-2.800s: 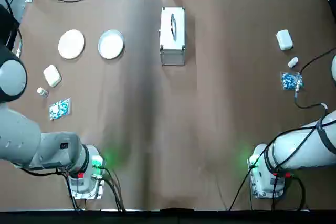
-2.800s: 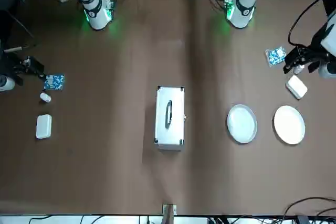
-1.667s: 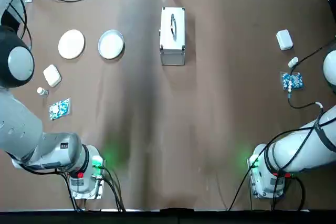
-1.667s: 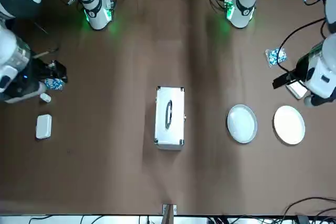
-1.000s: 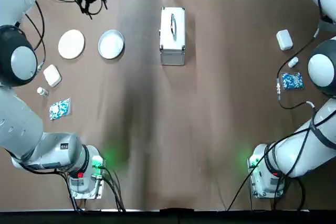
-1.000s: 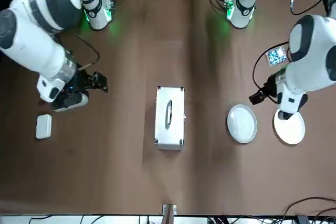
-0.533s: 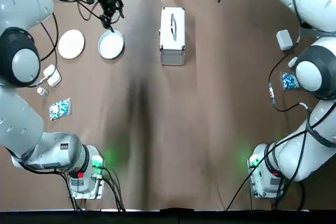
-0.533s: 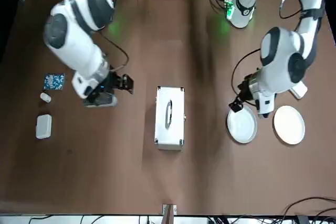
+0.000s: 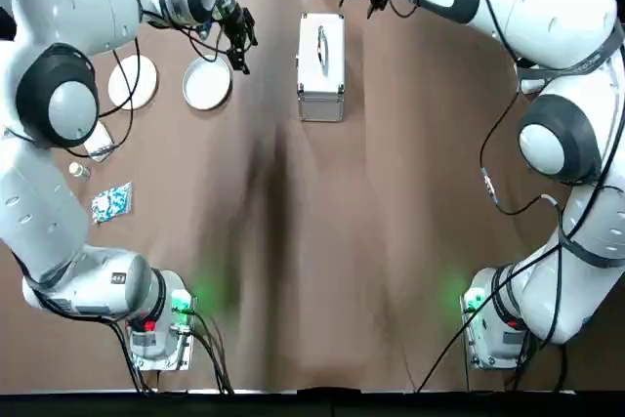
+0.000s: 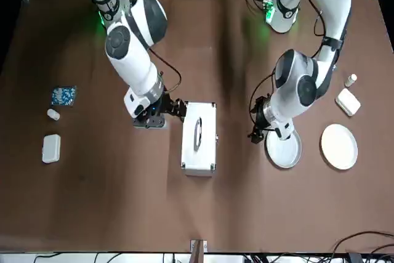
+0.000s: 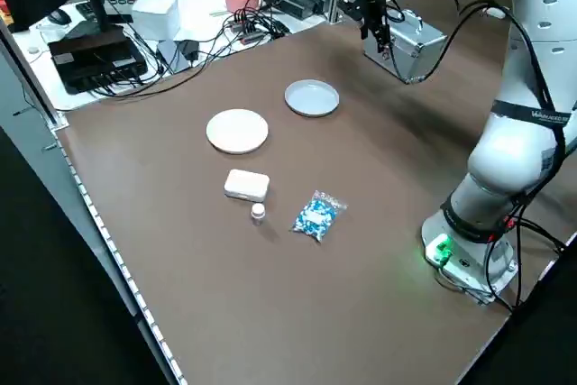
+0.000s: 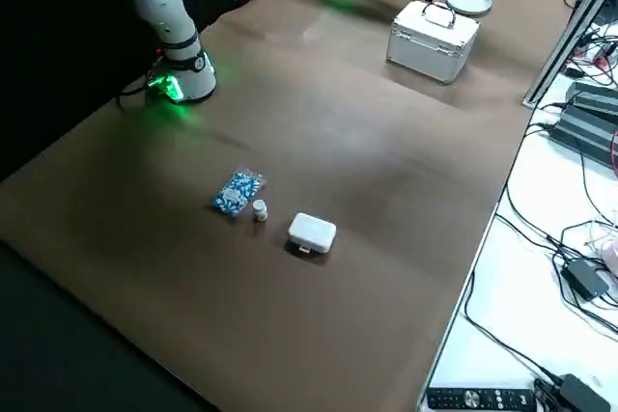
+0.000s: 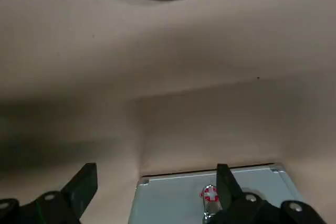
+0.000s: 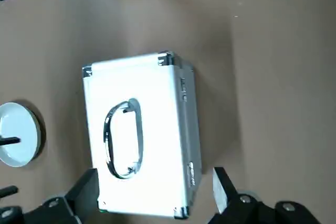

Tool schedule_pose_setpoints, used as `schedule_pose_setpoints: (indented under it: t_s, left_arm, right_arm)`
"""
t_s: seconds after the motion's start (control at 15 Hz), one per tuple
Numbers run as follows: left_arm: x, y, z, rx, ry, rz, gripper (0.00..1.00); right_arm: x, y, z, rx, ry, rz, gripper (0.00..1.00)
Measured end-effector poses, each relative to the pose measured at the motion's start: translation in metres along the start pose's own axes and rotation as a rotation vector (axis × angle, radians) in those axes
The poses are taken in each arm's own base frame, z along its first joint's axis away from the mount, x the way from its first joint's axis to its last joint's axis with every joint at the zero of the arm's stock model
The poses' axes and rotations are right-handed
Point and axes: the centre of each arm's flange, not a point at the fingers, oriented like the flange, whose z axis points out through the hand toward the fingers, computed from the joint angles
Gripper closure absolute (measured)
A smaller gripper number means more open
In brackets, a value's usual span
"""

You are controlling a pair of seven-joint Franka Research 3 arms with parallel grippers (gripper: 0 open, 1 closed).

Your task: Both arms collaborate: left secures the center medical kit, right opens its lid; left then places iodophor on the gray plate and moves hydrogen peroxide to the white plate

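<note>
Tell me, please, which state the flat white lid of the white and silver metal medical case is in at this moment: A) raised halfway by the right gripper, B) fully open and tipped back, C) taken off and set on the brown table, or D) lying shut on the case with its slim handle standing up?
D: the lid sits flush on the white and silver medical case, its handle standing up, and neither gripper touches it.

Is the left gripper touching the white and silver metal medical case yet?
Apart. The front view shows bare brown table between the left gripper and the case.
</note>
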Motion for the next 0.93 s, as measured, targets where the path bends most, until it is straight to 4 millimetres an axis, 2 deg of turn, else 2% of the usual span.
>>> schedule_pose_setpoints:
  t_s: [0.2, 0.47, 0.73, 0.93]
  left_arm:
    - [-0.017, 0.000, 0.023, -0.003, -0.008, -0.032, 0.00]
    - [-0.036, 0.000, 0.060, -0.024, -0.026, -0.108, 0.00]
    - [-0.048, 0.006, 0.087, -0.050, -0.049, -0.185, 0.00]
    - [-0.052, 0.015, 0.093, -0.053, -0.064, -0.217, 0.00]
  right_arm:
    - [-0.002, -0.018, 0.027, 0.016, 0.023, 0.011, 0.04]
    - [-0.004, -0.029, 0.055, 0.001, 0.019, -0.004, 0.04]
    - [-0.009, -0.037, 0.062, -0.003, 0.024, -0.024, 0.04]
    - [-0.016, -0.050, 0.071, 0.019, 0.054, -0.040, 0.04]
